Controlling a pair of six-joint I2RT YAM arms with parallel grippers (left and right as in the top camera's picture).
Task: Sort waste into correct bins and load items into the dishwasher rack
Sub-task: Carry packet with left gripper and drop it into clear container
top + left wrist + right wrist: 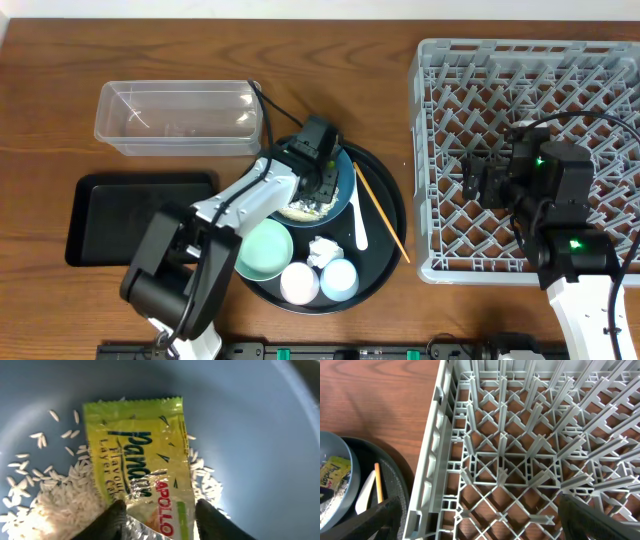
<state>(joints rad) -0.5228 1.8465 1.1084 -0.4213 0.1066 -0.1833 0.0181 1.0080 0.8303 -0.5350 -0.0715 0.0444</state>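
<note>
The grey dishwasher rack [530,150] fills the 3 o'clock side of the wooden table [330,60], and its left wall runs just beside the rim of the round black tray [388,250]. The right gripper [480,520] hangs over the rack's left pegs with its jaws spread wide, holding nothing.

A stretch of wood lies at 12 o'clock, between the rack and the clear tub [180,117] at 10 o'clock. The shallow black rectangular tray [100,220] sits at 8 o'clock, with its right edge close to the left arm.

On the round tray, the dark-blue bowl [344,168] sits at 11 o'clock and the mint-green bowl [265,250] at 8. A small pale-pink cup [299,283] and a light-blue cup [339,279] touch at 6, with the crumpled tissue [323,250] just above them. The white spoon [361,225] and a chopstick [380,212] slant toward 4, and the chopstick tip reaches the tray's rim.

The left gripper [160,517] is down inside the blue bowl. Its jaws are partly apart, one on each side of the near end of the yellow-green packet [140,460]. I cannot tell whether they pinch it. The packet lies on rice grains [60,500].
</note>
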